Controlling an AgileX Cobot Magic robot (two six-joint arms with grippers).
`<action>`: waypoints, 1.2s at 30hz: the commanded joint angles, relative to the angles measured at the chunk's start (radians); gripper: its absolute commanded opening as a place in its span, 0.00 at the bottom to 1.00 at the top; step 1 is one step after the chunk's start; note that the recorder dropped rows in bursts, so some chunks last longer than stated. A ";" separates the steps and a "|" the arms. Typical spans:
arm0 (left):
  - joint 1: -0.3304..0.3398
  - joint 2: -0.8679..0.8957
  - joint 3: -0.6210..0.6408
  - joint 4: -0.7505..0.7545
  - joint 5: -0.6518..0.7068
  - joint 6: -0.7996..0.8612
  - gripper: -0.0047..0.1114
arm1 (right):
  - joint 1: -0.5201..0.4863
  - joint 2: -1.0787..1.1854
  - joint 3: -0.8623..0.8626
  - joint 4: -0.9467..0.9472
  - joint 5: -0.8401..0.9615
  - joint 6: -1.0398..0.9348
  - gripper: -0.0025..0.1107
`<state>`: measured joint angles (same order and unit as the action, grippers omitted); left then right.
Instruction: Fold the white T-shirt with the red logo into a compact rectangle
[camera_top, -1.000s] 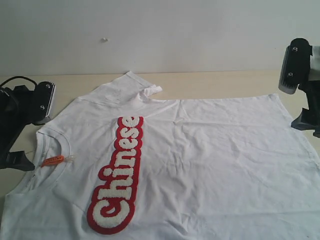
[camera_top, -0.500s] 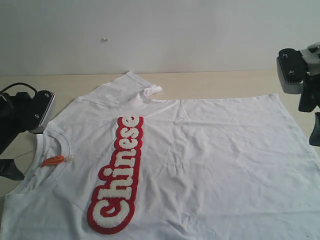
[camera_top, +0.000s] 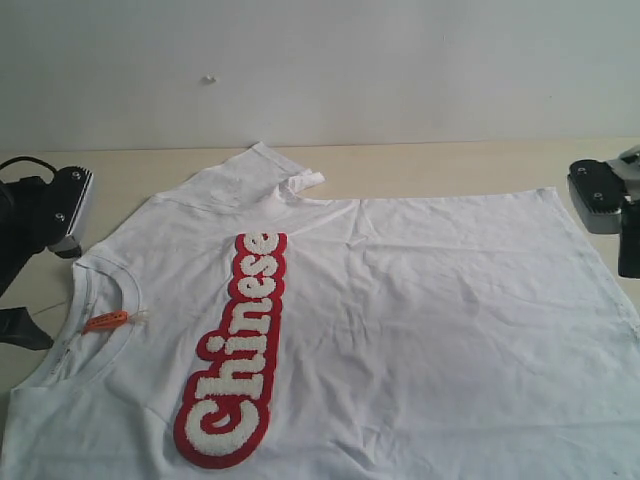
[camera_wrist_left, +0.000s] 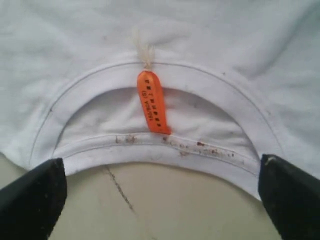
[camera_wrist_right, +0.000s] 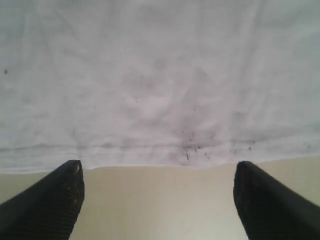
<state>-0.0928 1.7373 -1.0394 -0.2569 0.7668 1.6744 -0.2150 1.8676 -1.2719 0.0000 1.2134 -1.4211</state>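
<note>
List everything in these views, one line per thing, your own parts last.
White cotton short-sleeved T-shirt: one, white, spread flat on the table.
Long red fuzzy logo patch with white letters: one, red and white, on the shirt's chest.
Small orange neck tag: one, orange, inside the ribbed collar.
Light wooden table: one, tan, under the shirt.
Plain wall: one, off-white, behind the table.
Left hand: one, black, open, facing the collar.
Right hand: one, black, open, facing the shirt's hem.
</note>
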 joint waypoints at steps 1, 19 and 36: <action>0.003 0.005 0.004 -0.044 -0.029 0.033 0.94 | -0.041 0.022 -0.009 0.000 -0.017 -0.053 0.72; 0.003 0.120 0.004 -0.039 -0.083 0.053 0.94 | -0.041 0.211 -0.011 -0.082 -0.269 -0.078 0.72; 0.003 0.125 0.004 -0.039 -0.115 0.098 0.94 | -0.041 0.154 -0.012 -0.014 -0.325 -0.166 0.72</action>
<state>-0.0928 1.8631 -1.0394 -0.2885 0.6447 1.7702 -0.2525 1.9966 -1.2808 -0.0273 0.9012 -1.5761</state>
